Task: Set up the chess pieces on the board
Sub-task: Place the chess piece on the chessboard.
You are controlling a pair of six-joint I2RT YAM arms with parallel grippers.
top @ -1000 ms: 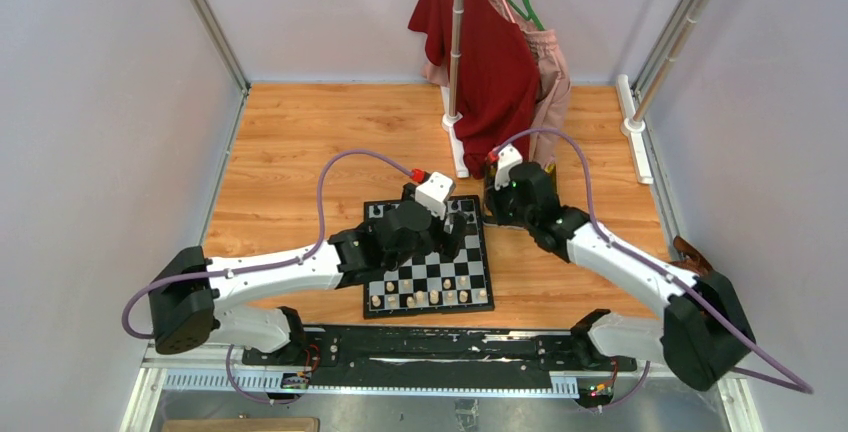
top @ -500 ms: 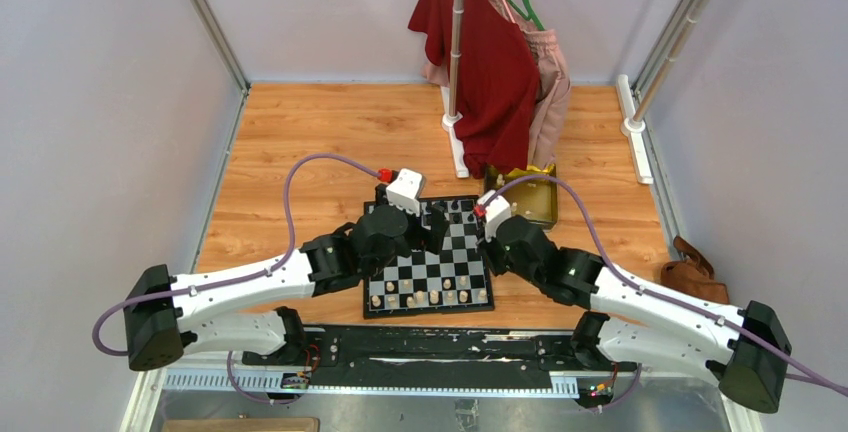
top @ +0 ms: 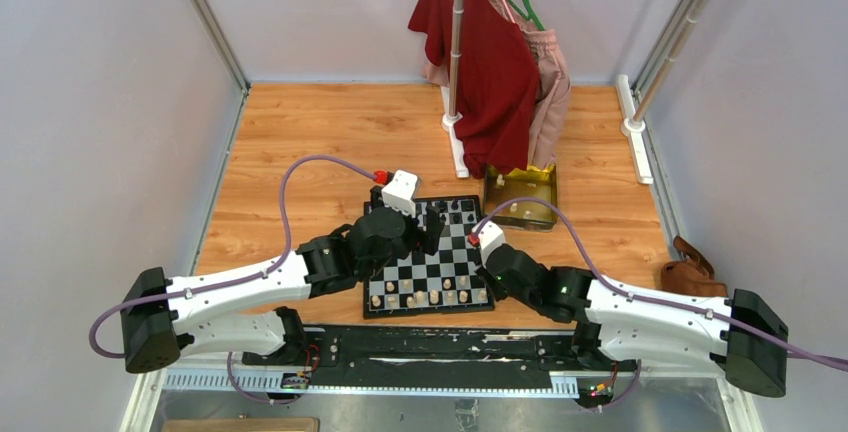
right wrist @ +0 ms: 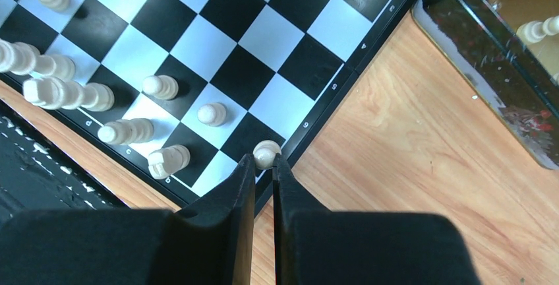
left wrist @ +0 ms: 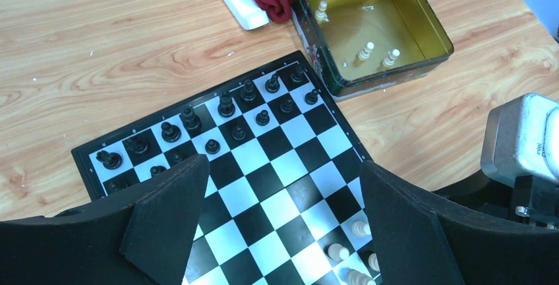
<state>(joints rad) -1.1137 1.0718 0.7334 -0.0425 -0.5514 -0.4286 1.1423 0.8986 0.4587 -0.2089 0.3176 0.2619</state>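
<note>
One cream pawn, clenched in the right jaws, sits at the right edge of the single board, by its near corner. Eight black chessmen line the far rank. The left jaws hang released over the board. On the counter, one gold tin just beside the far right corner holds three cream chessmen.
</note>
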